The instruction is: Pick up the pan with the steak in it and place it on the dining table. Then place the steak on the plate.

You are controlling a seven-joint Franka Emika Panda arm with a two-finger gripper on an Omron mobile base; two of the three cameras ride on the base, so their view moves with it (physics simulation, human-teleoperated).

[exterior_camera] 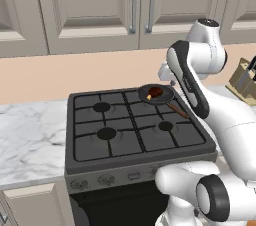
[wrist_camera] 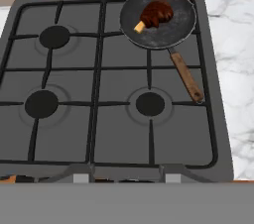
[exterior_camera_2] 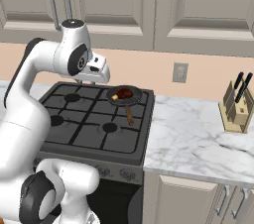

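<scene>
A: We see the pan on the back right burner of the stove, round, dark and shallow, its straight wooden handle pointing toward the front.

B: And the steak lies inside it, a small reddish-brown lump with a pale bone end.

A: We judge this the first step, the reach; nothing is lifted yet.

B: Next we need to come down over the handle and line up with it.

A: The jaws? They are open.

B: Beside the black iron grates runs the smooth veined marble worktop.
</scene>
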